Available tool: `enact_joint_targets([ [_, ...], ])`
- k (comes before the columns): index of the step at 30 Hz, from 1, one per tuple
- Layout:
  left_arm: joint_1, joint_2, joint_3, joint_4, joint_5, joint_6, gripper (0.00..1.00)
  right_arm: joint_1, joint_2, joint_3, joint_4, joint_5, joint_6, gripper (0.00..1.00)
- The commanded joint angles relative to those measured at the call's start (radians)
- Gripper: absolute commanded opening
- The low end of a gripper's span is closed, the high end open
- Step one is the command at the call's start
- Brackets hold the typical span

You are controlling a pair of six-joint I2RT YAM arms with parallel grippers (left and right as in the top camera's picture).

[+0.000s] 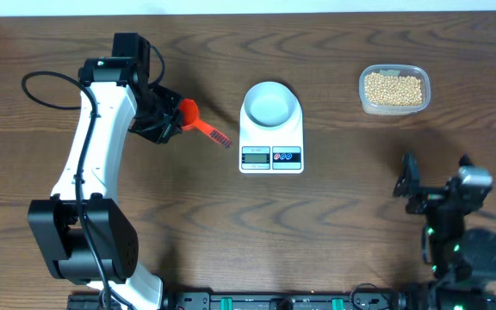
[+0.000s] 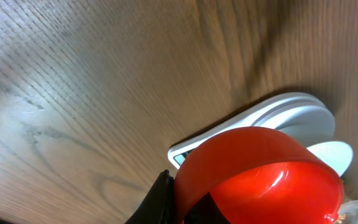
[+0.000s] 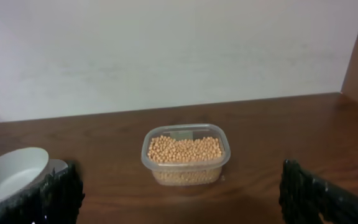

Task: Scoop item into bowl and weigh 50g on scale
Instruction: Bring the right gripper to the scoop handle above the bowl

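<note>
The pale bowl [image 1: 271, 104] stands empty on the white scale [image 1: 271, 156] at the table's middle. Tan beans [image 1: 393, 88] fill a clear tub [image 1: 363, 102] at the back right. My left gripper [image 1: 167, 121] is shut on a red scoop [image 1: 189, 111], held left of the scale with its ribbed handle pointing toward the scale. In the left wrist view the scoop [image 2: 260, 174] fills the lower right, with the scale [image 2: 194, 144] and bowl [image 2: 300, 115] behind it. My right gripper [image 1: 435, 177] hovers open at the front right, nothing between its fingers [image 3: 58, 193], facing the beans [image 3: 185, 148].
Bare wooden table lies between the scale and the tub [image 3: 185, 171]. A pale wall runs behind the table in the right wrist view. The bowl [image 3: 14, 174] shows at that view's left edge. A black cable [image 1: 46, 86] loops beside the left arm.
</note>
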Motion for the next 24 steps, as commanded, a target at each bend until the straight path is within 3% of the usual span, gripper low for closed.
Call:
enact_joint_targets([
  [1, 0.000, -0.016, 0.005, 0.015, -0.002, -0.055, 0.07, 0.008, 0.183, 0.158, -0.027, -0.043, 0.019, 0.99],
  [8, 0.000, -0.016, 0.005, 0.042, -0.002, -0.108, 0.07, 0.008, 0.575, 0.439, -0.086, -0.446, 0.021, 0.99],
  [13, 0.000, -0.016, 0.005, 0.043, -0.002, -0.189, 0.07, 0.008, 0.822, 0.588, -0.068, -0.720, 0.160, 0.99],
  [17, 0.000, -0.016, 0.005, 0.043, -0.002, -0.259, 0.08, 0.008, 0.959, 0.610, 0.118, -0.874, 0.335, 0.99],
  [18, 0.000, -0.016, 0.005, 0.044, -0.002, -0.285, 0.07, 0.009, 1.004, 0.610, 0.192, -0.879, 0.453, 0.99],
  [24, 0.000, -0.016, 0.005, 0.078, 0.019, -0.319, 0.07, 0.009, 1.086, 0.610, 0.225, -0.871, 0.760, 0.99],
])
